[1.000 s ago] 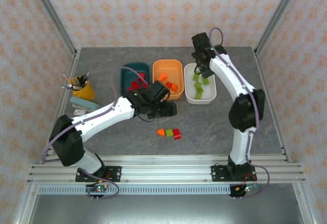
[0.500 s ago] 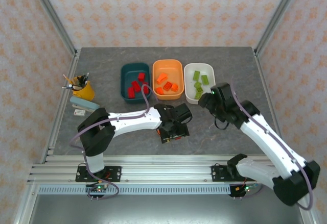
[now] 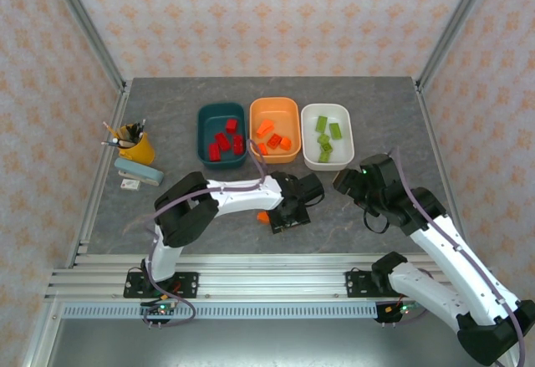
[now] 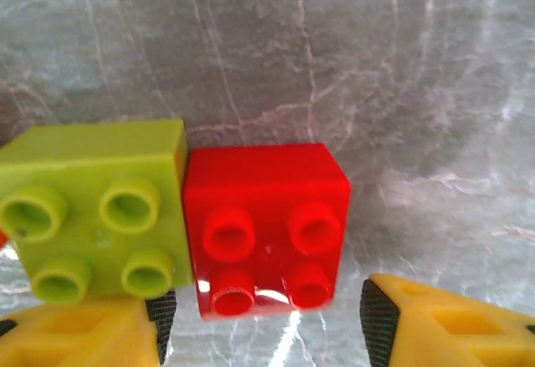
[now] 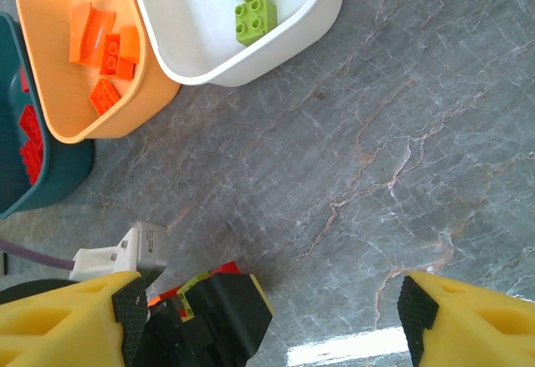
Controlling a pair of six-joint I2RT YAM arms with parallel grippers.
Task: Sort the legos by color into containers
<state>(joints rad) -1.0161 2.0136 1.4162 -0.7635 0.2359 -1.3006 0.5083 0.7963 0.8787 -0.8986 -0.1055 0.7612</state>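
Toward the far edge of the bench, at its middle, three tubs stand side by side in a row, each already given over to one colour. The teal tub (image 3: pixel 203 133) on the left holds the red bricks (image 3: pixel 221 143), the orange tub (image 3: pixel 280 112) holds the orange bricks (image 3: pixel 272 139), and the white tub (image 3: pixel 341 151) holds the green bricks (image 3: pixel 324 141). That leaves little doubt where each stray piece belongs.

Three pieces remain loose near the near edge, about midway along it. A loose orange brick (image 3: pixel 262 215) lies leftmost. Next to it a loose green brick (image 4: pixel 92 208) touches a loose red brick (image 4: pixel 266 225) along one side.

The left pincer (image 4: pixel 267 333) is down over this cluster with its fingers astride the red brick. Its jaws are parted, bench shows between the right finger and the brick, and nothing is held yet. The left finger sits right at the seam with the green brick, so closing may well nudge that neighbour.

The right pincer (image 5: pixel 267 300) hovers just in front of the white tub, spread wide and empty. It is probably held clear so the left arm can work.
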